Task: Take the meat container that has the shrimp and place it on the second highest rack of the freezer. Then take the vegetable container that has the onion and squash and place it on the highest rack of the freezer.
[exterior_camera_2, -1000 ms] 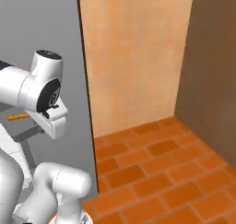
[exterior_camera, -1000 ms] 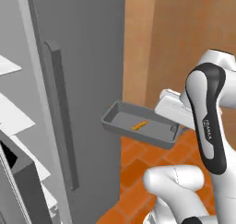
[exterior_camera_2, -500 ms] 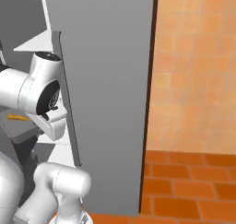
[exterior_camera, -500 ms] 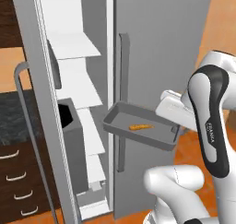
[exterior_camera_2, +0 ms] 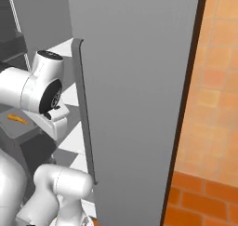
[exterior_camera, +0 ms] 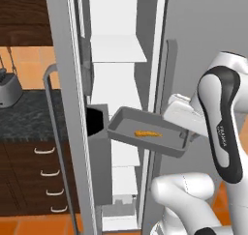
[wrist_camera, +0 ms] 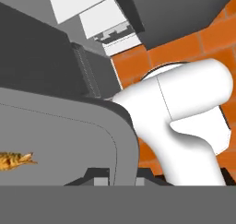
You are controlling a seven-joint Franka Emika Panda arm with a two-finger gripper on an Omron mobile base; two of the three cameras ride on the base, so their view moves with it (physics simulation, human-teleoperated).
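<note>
— Grey, shallow, rectangular meat container [exterior_camera: 167, 144] with a flared rim: held level in the air, in front of the open tall grey freezer [exterior_camera: 68, 60], clear of its shelves?

— Yes. Clamped at its right rim by the two-finger gripper [exterior_camera: 185, 137]; jaws pressed together on that edge (fingertips mostly hidden behind the rim in the left base view). Seen again in the hand view, with the tray wall [wrist_camera: 60, 140] running up between the dark tips.

— And the tiny curved orange shrimp [exterior_camera: 147, 133]?

— Lying flat on the tray floor, near the middle, touching no wall. Visible also at the left edge of the hand view [wrist_camera: 14, 160] and far left in the right base view [exterior_camera_2: 17, 119].

— Tray against the racks?

— Hanging below the flat white shelf slab [exterior_camera: 118, 49] that shows highest in the interior, with further white slabs [exterior_camera: 125, 155] stacked behind and beneath. Which slab counts as second highest: cannot tell from here.

— Left of the freezer?

— Dark speckled counter [exterior_camera: 29, 118] over brown drawers [exterior_camera: 29, 181] with pale handles.
</note>
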